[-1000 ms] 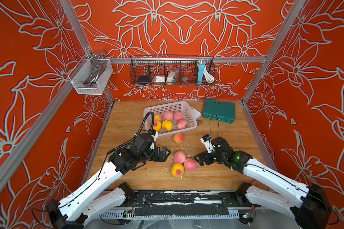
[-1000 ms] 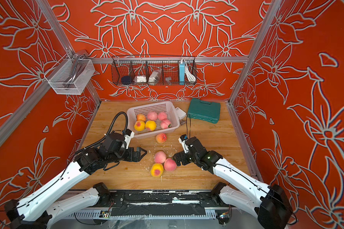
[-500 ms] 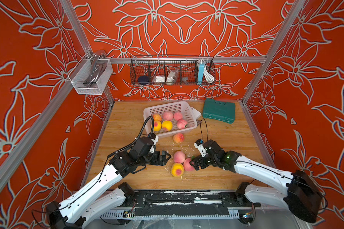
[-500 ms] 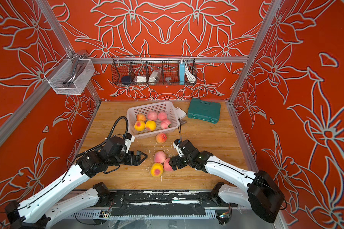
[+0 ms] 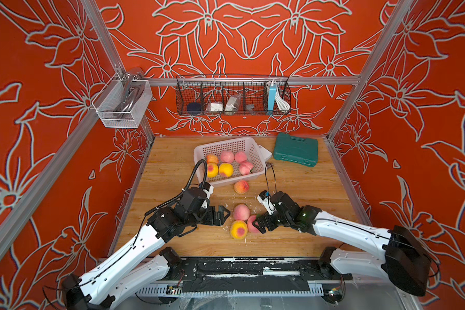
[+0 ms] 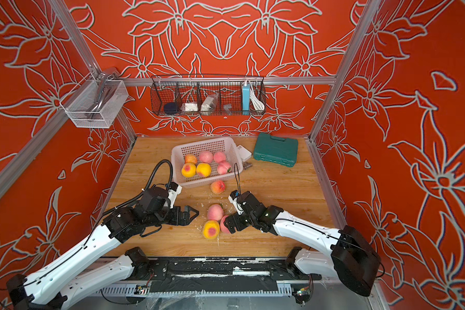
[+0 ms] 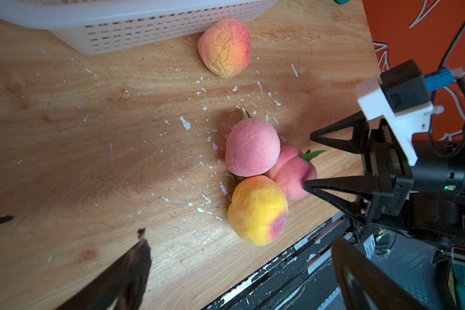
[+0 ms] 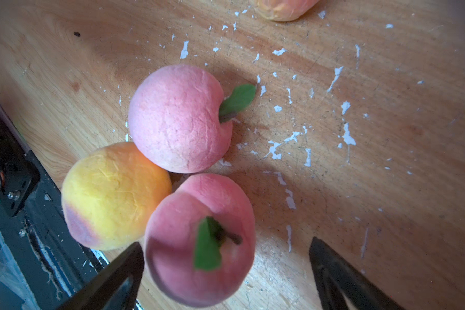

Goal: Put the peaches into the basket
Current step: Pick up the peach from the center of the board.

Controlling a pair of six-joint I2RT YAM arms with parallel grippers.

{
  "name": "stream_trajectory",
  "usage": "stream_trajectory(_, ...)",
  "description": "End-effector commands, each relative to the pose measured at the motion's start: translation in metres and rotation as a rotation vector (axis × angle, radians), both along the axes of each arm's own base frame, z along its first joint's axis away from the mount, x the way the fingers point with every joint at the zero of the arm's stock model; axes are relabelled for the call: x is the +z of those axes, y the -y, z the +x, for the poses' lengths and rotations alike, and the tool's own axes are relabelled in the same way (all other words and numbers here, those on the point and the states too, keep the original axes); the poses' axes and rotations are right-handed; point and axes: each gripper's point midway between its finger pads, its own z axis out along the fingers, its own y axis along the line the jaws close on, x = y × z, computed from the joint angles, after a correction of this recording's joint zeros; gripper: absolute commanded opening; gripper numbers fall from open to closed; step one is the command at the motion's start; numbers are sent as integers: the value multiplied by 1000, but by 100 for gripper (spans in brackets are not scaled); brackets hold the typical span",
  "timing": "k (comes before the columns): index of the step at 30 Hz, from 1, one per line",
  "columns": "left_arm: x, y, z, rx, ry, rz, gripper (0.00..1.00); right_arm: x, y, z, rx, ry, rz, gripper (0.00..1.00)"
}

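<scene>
Right gripper (image 5: 257, 224) (image 8: 224, 245): low on the table (image 5: 172, 166), lower centre of both top views, jaws spread wide. They straddle the leafed pink peach (image 5: 251, 222) (image 8: 199, 241) without closing on it. Right wrist view: one finger (image 8: 124, 271) just beside the fruit, the other (image 8: 333, 268) well apart from it.

Left gripper (image 5: 222, 216) (image 6: 193, 217): also wide, holding nothing, left of the cluster and pointing at it, near but apart.

Cluster: three fruits touching one another. The second pink peach (image 5: 241, 212) lies above the leafed one in the frame. The yellow peach (image 5: 238, 229) (image 7: 257, 210), red blush on one side, sits lowest, closest to the table's front edge. White flakes are scattered on the wood around them.

Further up the frame: an orange peach (image 5: 241, 187) (image 7: 224, 47) on the table just beside the basket's near wall; contact not clear.

Basket (image 5: 234, 146): white, upper centre of the table, six peaches (image 5: 225, 170) inside.

Beyond it: green case (image 5: 295, 149) at upper right of the table, wire rack (image 5: 232, 96) on the back wall, mesh box (image 5: 121, 107) at upper left.
</scene>
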Motion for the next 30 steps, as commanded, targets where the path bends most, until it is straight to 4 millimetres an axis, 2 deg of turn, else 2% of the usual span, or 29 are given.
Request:
stream_trajectory(1,3,-1,0,8,14,-6,98,14,-10,0,14,15,46,99)
stream_trajectory(5,1,-2,0,10,13,-4,98,14,-13,-1,25,17,49,99)
stream_trajectory(13,1,1,2,6,12,-4,98,-6,-10,1,21,-11,-33,99)
stream_trajectory(22,-5,2,6,7,12,9,98,-14,-13,5,30,-12,-90,98)
stream_trajectory(30,-4,2,9,7,23,17,98,-19,-18,6,49,-32,-100,87)
